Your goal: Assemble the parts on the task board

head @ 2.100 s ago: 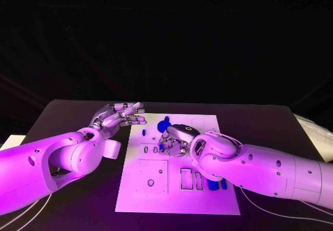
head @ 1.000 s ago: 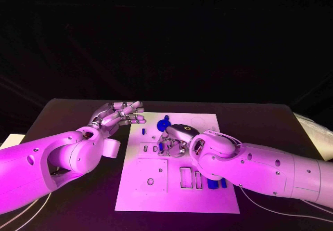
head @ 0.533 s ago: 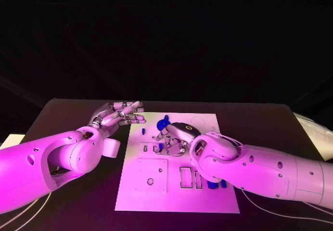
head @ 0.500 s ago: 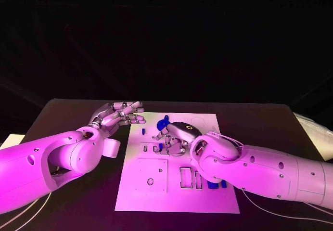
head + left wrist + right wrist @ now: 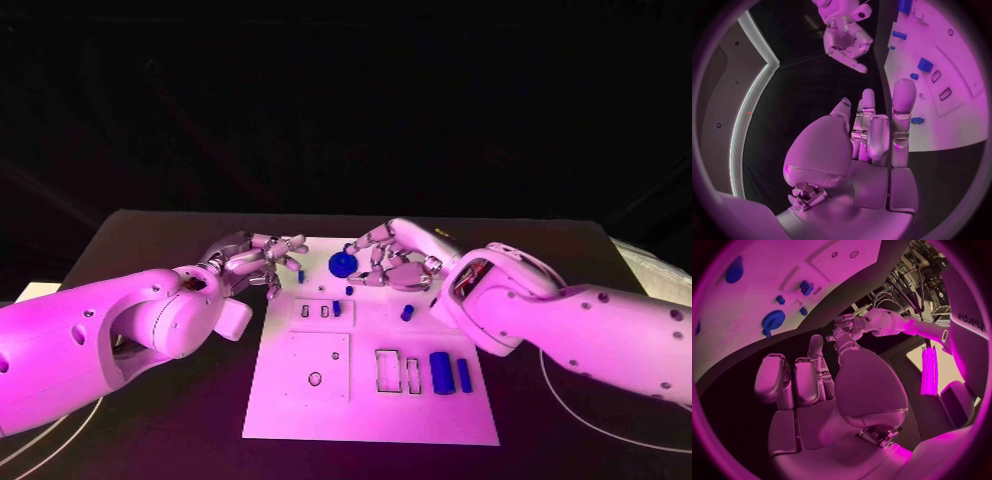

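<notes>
round toothed blue gear (image 5: 342, 265) on flat white task board (image 5: 325, 405)

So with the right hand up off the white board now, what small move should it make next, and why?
Probably draw the right hand away to the right, clear of the board. The hand looks empty, fingers apart, above the far end of the white task board, and it has just lifted away from the middle of the board.

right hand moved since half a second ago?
Yes. The right hand has lifted off the middle of the task board and now sits at the board's far edge, beside the round blue part, holding nothing.
</notes>
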Available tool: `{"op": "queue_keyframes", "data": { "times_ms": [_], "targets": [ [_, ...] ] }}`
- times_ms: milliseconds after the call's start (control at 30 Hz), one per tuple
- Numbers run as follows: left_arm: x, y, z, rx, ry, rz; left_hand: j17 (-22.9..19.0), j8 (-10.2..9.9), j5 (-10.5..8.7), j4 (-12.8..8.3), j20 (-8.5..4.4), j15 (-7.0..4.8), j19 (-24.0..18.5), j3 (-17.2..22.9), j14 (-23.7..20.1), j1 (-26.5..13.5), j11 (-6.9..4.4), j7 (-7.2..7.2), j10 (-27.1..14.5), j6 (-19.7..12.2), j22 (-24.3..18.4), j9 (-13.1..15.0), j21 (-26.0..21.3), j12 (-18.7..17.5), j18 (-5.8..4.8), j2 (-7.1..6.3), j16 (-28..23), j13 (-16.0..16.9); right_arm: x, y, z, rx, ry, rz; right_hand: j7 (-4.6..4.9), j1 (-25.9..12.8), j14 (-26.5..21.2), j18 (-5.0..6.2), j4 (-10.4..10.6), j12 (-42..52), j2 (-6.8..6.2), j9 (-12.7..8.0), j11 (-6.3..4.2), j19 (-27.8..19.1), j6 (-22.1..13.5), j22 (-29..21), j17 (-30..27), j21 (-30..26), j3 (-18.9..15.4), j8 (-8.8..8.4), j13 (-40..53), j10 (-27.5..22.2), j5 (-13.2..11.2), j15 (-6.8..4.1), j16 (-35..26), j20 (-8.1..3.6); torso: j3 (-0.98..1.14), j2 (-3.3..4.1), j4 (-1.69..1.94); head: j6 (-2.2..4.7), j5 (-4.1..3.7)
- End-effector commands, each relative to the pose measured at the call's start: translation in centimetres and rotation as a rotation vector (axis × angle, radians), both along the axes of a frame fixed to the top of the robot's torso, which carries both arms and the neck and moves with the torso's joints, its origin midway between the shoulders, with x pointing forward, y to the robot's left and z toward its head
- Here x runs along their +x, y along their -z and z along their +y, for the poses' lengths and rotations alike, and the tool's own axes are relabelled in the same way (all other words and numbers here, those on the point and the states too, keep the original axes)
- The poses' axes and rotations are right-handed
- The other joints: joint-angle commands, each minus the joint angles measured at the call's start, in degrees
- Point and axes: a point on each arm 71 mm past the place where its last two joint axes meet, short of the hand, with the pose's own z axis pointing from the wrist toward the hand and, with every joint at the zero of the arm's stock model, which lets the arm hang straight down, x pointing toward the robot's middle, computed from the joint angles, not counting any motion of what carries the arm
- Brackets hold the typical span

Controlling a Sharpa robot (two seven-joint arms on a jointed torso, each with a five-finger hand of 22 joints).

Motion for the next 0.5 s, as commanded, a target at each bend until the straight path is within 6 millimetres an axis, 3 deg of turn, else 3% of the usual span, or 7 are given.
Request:
{"op": "queue_keyframes", "data": {
  "times_ms": [33,133,267,367,500],
  "targets": [
    [-0.5,1.4,-0.5,0.364,0.186,0.152,9.0,2.2,-0.63,0.9,-0.11,-0.08,-1.7,-1.6,4.0,-1.0,0.53,0.11,-5.0,-1.5,5.0,1.7,4.9,8.3,-0.80,0.00,3.6,8.1,0.9,-1.0,-2.5,0.155,0.024,0.147,-0.16,0.4,2.2,0.92,-0.3,0.6,0.28,0.1,0.06,0.1,0.1,0.1,-0.1,-0.3,0.1,0.43,0.3,0.0,-0.3,0.30,-0.4,0.25,0.27,-0.97,-0.33,-0.45,0.34],
    [-0.1,1.0,-0.7,0.532,0.244,0.160,9.9,4.5,-1.39,2.4,0.49,0.03,-3.0,-3.4,4.1,-2.0,0.51,0.04,-7.5,-2.6,7.0,3.3,6.7,13.1,-0.76,0.15,4.5,12.8,1.8,-1.6,-4.9,0.183,0.092,0.168,-0.22,0.4,2.2,0.91,-0.2,0.9,0.62,0.2,0.01,0.2,0.4,0.2,-0.1,-0.2,0.0,0.60,0.4,0.3,0.0,0.26,-0.4,0.21,0.38,-1.32,-0.68,-0.67,0.88],
    [0.7,0.2,-1.2,0.718,0.280,0.142,13.5,8.9,-2.63,5.5,0.27,-0.56,-1.9,-6.5,5.3,-4.1,-0.13,-0.87,-7.2,-3.0,13.4,6.1,11.6,21.6,-1.45,0.99,8.4,20.9,2.4,-1.9,-7.0,0.197,0.160,0.187,-0.25,0.5,2.2,0.91,-0.2,1.0,0.73,0.2,-0.02,0.2,0.5,0.1,-0.2,-0.2,0.0,0.67,0.4,0.4,0.2,0.24,-0.5,0.19,0.64,-1.79,-0.76,-0.97,1.24],
    [1.5,-0.2,-1.7,0.806,0.285,0.127,14.0,11.3,-2.65,5.6,0.06,-0.74,-1.9,-8.3,5.5,-5.7,-0.34,-1.25,-7.2,-3.3,15.0,7.9,12.7,24.0,-1.61,1.27,8.9,23.3,2.6,-1.9,-7.8,0.198,0.199,0.209,-0.27,0.0,2.0,1.05,0.1,0.9,0.80,0.2,-0.02,-0.1,0.6,-0.6,-0.9,-0.5,-0.4,0.74,0.2,0.4,0.5,0.22,-1.2,0.16,0.84,-2.06,-0.75,-0.99,1.26],
    [2.6,-0.3,-2.7,0.867,0.280,0.115,15.8,14.9,-2.57,5.6,-0.46,-1.34,0.5,-9.8,6.0,-6.6,-1.13,-2.08,-4.2,-3.4,21.2,10.6,16.8,30.2,-2.64,2.29,10.8,29.5,2.8,-1.8,-8.2,0.191,0.231,0.227,-0.28,-0.1,2.0,1.11,0.2,1.0,0.88,0.1,-0.03,-0.2,0.6,-0.9,-1.2,-0.7,-0.5,0.76,0.2,0.4,0.6,0.22,-1.5,0.15,0.94,-2.35,-0.57,-1.23,1.17]
  ]
}}
